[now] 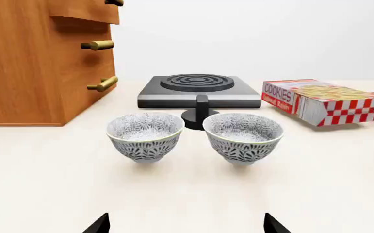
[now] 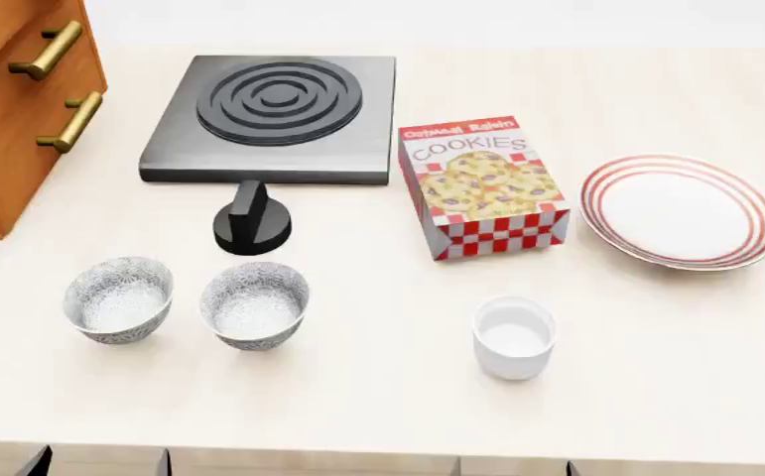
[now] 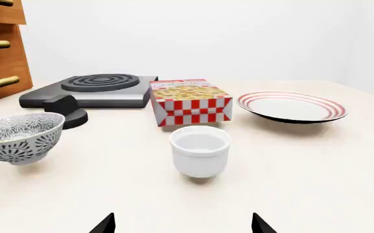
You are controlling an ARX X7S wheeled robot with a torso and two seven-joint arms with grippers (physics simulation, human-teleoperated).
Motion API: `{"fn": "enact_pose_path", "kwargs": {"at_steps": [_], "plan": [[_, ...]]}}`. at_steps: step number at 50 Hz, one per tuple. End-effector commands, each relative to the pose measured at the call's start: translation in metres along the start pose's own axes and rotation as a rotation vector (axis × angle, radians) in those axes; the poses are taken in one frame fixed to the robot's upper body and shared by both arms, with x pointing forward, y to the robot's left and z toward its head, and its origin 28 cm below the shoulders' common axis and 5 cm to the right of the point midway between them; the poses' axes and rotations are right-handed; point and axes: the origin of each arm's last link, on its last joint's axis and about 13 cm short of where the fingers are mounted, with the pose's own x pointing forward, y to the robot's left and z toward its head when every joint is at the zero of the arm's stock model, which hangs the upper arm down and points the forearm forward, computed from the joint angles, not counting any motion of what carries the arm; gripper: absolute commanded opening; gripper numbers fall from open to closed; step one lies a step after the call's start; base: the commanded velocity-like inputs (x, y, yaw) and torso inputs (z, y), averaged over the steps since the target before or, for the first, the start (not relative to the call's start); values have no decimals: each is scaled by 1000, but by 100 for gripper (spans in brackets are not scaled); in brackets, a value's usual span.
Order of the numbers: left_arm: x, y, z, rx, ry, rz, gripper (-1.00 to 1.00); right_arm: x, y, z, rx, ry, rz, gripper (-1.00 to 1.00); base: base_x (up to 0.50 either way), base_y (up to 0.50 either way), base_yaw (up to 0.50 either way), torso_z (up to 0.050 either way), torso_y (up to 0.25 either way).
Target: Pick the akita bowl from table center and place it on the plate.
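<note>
- Left gripper (image 1: pixel 185 227): only two dark fingertips (image 1: pixel 98 225) show at the edge of the left wrist view, spread wide apart, nothing between them, touching nothing.
- Right gripper (image 3: pixel 181 225): same picture in the right wrist view, two dark tips set wide apart, holding nothing and clear of the white cup (image 3: pixel 200 150) ahead of it.
- Both grippers' fingertips show at the bottom edge of the head view.
- Landmark: the cookie box (image 2: pixel 483 185), lying flat on the table (image 2: pixel 382 397).
- Akita bowl (image 2: pixel 255 304): upright on the table, to the left of the cookie box and nearer the robot, just in front of the black knob (image 2: pixel 252 218). Not on the plate.
- Second look-alike bowl (image 2: pixel 119 298): just beside the akita bowl, on the side farther from the cookie box, a small gap between them, not touching.
- Plate (image 2: pixel 680 210): right of the cookie box, near it but apart, nothing on it.
- White cup: in front of the cookie box, toward the robot, upright.
- Hotplate (image 2: pixel 272 118): left of the cookie box and slightly behind it.
- Wooden drawer unit (image 2: pixel 18 99): far left of the cookie box, beyond the hotplate.
</note>
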Motion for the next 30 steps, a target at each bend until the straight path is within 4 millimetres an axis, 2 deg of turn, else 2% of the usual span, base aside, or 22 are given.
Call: {"fn": "enact_pose_path", "kwargs": {"at_steps": [1,15,20,26,30], "plan": [[-1,0,-1,-1,3,-2,100,-2,0,1,7,-13,3,100,0,0,0,0,0],[1,-1,0,6,16,-1,100,0,-4,4,9,-10,-23,100,0,0,0,0,0],[4,0,15,-15,-5,6,100,-2,-6,10,9,-23,-44,100,0,0,0,0,0],[15,4,40,-44,-23,33,100,-8,-18,26,32,-91,-143,100,0,0,0,0,0],[16,7,48,-48,-48,35,100,-16,-23,34,60,-137,-211,100,0,0,0,0,0]]}}
